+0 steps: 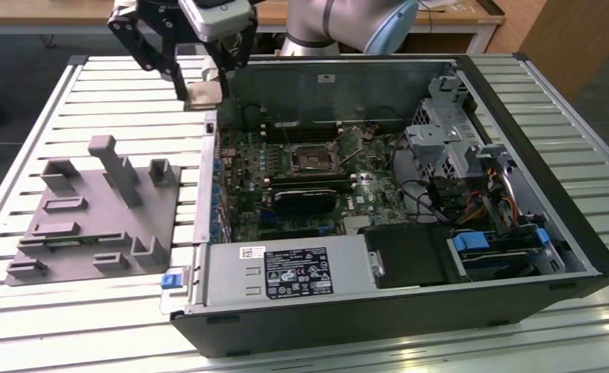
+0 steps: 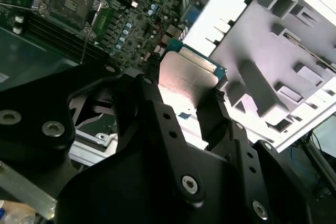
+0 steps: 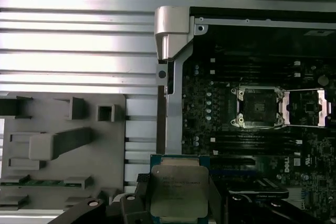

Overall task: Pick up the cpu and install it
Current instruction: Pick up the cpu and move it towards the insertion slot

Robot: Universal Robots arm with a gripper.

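Observation:
The cpu, a flat square chip with a silvery top and a thin rim, hangs in the air with my gripper shut on its edges. It is above the slatted table, just outside the computer case's far corner on the exterior view's left. Both wrist views show the cpu clamped between the black fingers. The open socket lies on the motherboard inside the case, with its metal frame swung back.
A grey plastic tray with upright posts lies on the table beside the case and holds a green memory stick. The case wall separates tray and motherboard. Drive cages and cables crowd the case's other side.

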